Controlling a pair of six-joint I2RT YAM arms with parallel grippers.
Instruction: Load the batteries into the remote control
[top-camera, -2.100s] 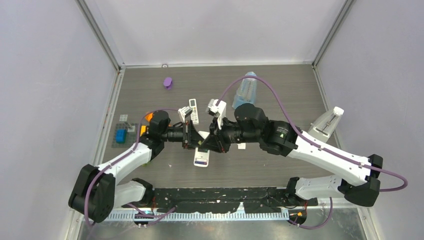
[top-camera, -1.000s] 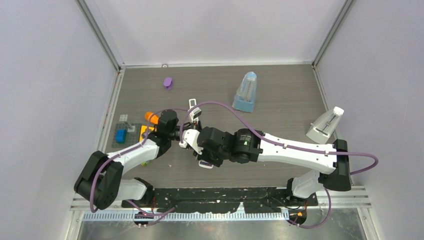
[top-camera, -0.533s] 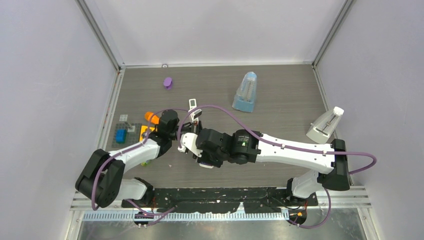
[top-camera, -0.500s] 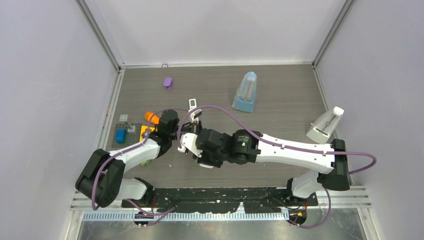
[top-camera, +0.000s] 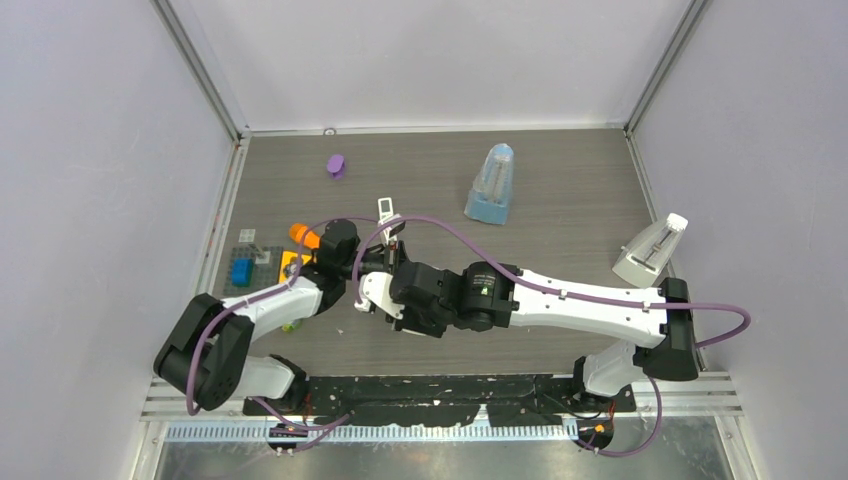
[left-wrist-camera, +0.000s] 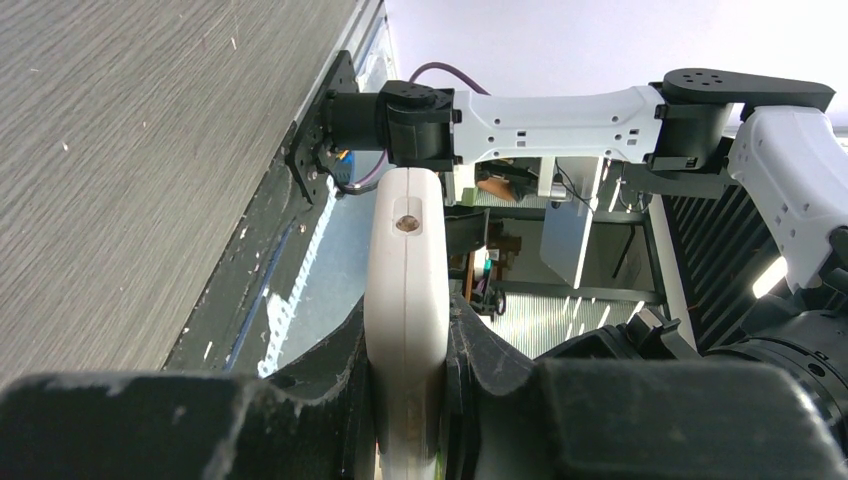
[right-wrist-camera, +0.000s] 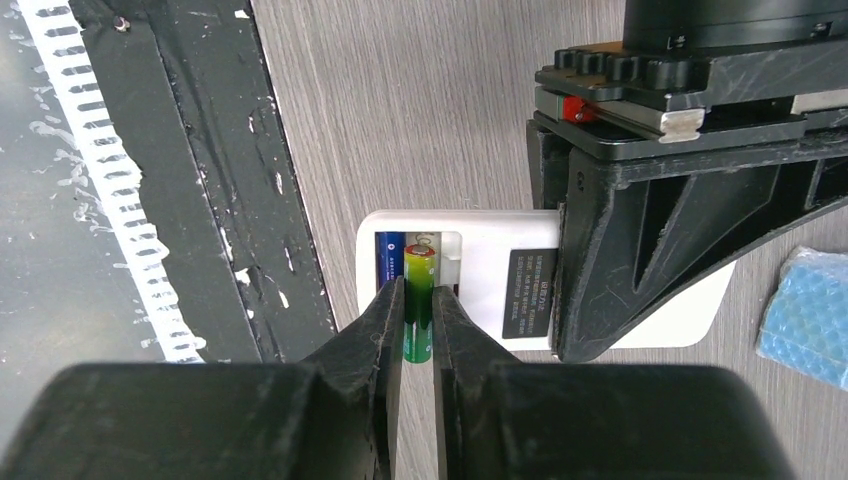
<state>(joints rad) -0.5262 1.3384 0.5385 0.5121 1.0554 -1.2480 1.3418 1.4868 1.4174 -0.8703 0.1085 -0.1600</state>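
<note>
The right pincer (right-wrist-camera: 418, 300) is nearly closed, gripping a green battery (right-wrist-camera: 419, 265) between its fingertips. The battery's far end sits at the open slot in the back of a white remote (right-wrist-camera: 480, 275), right beside a blue battery (right-wrist-camera: 388, 252) already lying in the compartment. I can't tell whether the green one is seated or only touching the slot.

The left pincer (left-wrist-camera: 408, 345) is squeezed narrow on the remote's other end, holding it edge-on well above the grey wood-grain desk (right-wrist-camera: 400, 100), with the battery side turned toward the right arm. From above, the two pincers meet near the left-front part of the desk and hide the remote.

Well apart on the desk are a second small remote (top-camera: 385, 207), a purple lump (top-camera: 335, 165) and a clear blue case (top-camera: 492, 185).
</note>
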